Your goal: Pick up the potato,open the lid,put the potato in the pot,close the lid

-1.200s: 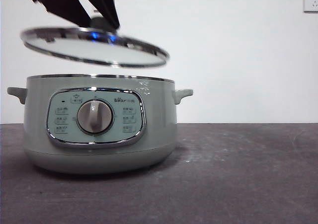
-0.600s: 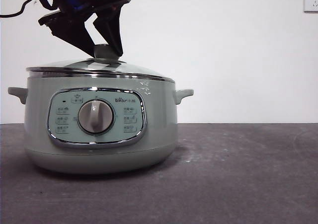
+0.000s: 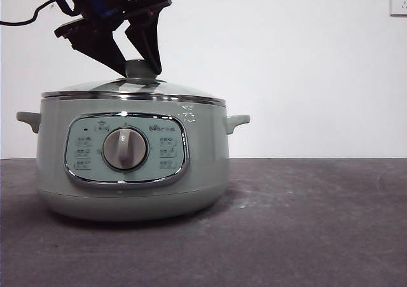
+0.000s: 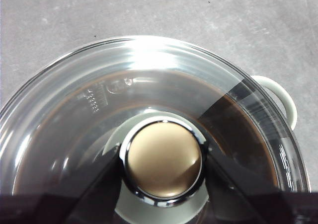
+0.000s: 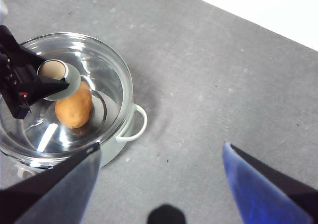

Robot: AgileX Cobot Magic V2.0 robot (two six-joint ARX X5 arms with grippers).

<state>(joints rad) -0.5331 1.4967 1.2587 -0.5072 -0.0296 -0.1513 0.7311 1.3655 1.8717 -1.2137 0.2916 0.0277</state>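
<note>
While the lid (image 3: 133, 90) rests on the pot (image 3: 130, 172), the left tool (image 3: 141, 67) clamps its knob (image 4: 164, 159).

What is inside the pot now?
The potato lies in the pot, seen through the glass lid; the lid's knob and left fingers cover part.

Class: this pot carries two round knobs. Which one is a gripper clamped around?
The sage-green lid knob on the glass lid, gripped by the left gripper. The silver dial on the pot front panel is untouched.
</note>
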